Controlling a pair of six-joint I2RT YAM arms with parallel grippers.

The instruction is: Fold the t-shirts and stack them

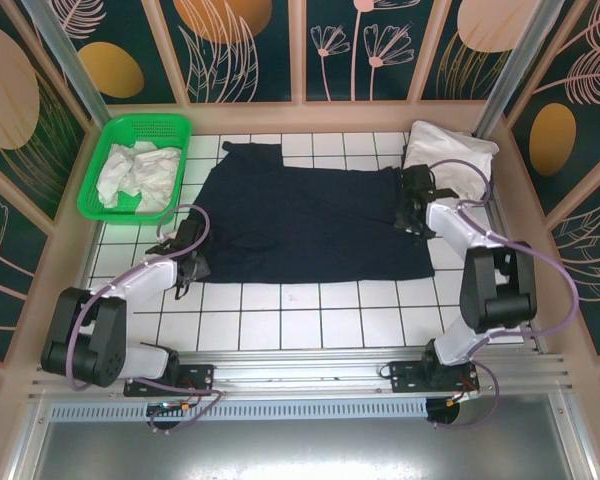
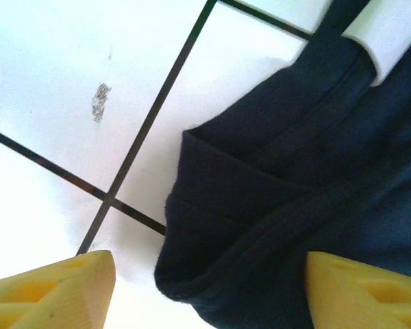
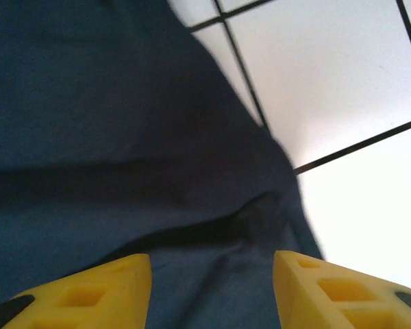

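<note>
Navy cloth, almost black, is the biggest thing before me: the dark t-shirt [image 1: 300, 225] lies spread on the tiled table [image 1: 280, 325], in the middle between both arms. I judge it soft, light and limp, so it will sag and crease when it is lifted. I would take it at the hem or at a corner, pinching both layers together, with one gripper on each side. It looks roughly flat, with what seems a sleeve [image 1: 252, 152] sticking out at the far left and a doubled, rolled edge at its near left corner. The green basket [image 1: 92, 185] at the far left holds crumpled white t-shirts [image 1: 140, 172], and one folded white t-shirt [image 1: 450, 155] sits in the far right corner. The left gripper [image 2: 205, 295] stands wide open around that rolled corner and clamps nothing. The right gripper [image 3: 212, 288] hangs over the shirt's right edge, jaws apart, holding nothing.
</note>
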